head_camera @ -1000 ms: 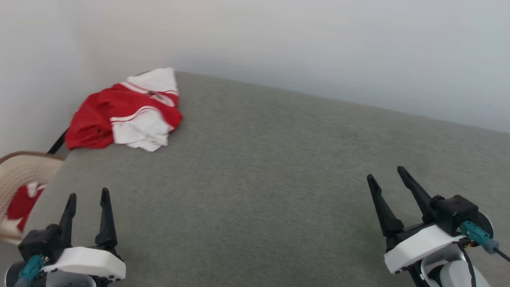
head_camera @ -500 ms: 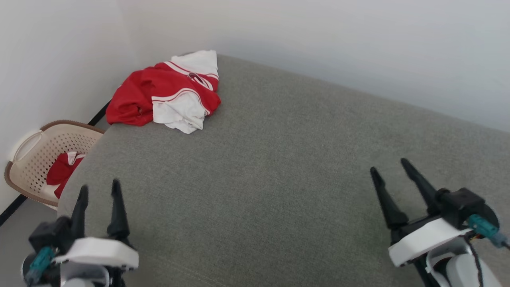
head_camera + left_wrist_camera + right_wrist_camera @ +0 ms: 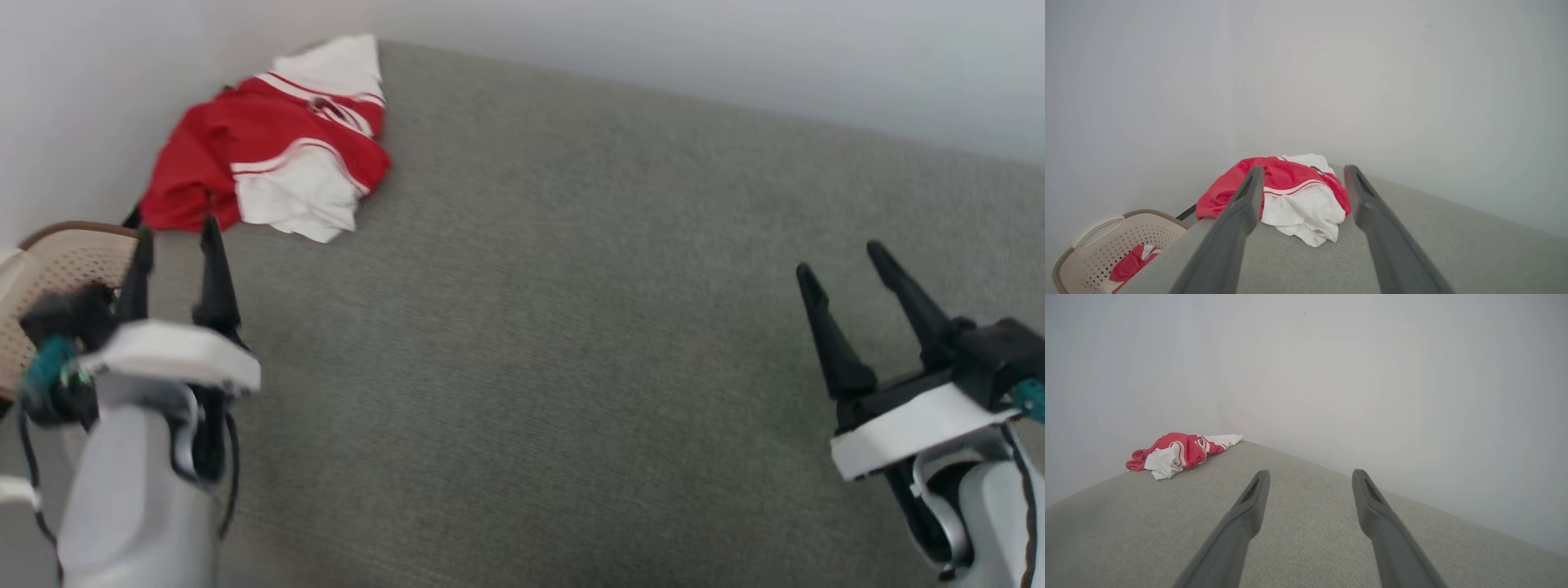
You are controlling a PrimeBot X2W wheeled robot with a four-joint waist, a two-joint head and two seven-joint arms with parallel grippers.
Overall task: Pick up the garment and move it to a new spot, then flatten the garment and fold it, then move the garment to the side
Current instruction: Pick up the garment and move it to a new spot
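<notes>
The crumpled red and white garment [image 3: 277, 163] lies at the far left corner of the grey worktop [image 3: 571, 343], while the left tool [image 3: 178, 229], close by it, and the right tool [image 3: 839, 257], well apart, both hover open and empty

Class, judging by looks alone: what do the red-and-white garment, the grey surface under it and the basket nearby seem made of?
Garment: soft matte cloth, lying in limp crumples. Grey surface: woven upholstery fabric, fine grainy texture, perhaps padded. Basket: likely moulded plastic, smooth beige walls with regular holes.
</notes>
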